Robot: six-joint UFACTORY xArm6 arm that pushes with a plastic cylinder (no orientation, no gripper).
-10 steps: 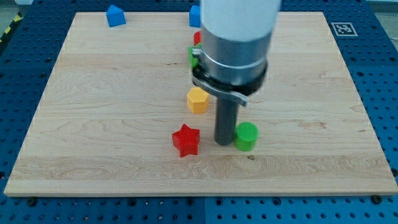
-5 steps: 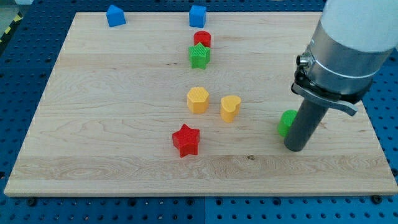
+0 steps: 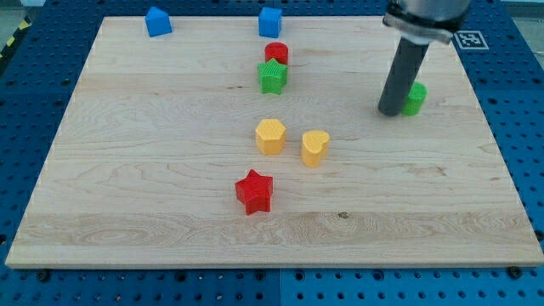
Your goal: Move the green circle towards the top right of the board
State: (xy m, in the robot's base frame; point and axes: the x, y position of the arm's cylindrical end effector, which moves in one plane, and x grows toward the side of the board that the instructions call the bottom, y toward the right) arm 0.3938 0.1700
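Wooden surface point(image 3: 170, 212), pale board on a blue perforated bench point(image 3: 527, 127). Item: green circle point(image 3: 415, 99), standing in the upper right part of the surface, not at the corner itself. Item: my tip point(image 3: 391, 112), lower end of the dark rod, set against the green circle's left side as seen in the view, touching or just beside it. No fingers are fitted to this arm, only the rod, so nothing is gripped. Item: blue block point(image 3: 157, 20), house-like shape, near the view's top left. Item: blue block, cube-like point(image 3: 270, 21), at the view's top centre. Item: red block, rounded point(image 3: 276, 53), just below that cube. Item: green star point(image 3: 272, 76), touching or just beside the red rounded block, on its lower side. Item: yellow hexagon point(image 3: 270, 136), near the middle of the surface. Item: yellow block, rounded with a pointed end point(image 3: 314, 147), just right of the hexagon. Item: red star point(image 3: 254, 191), below the yellow pair, toward the view's bottom. Printed square marker point(image 3: 468, 39) at the top right corner.
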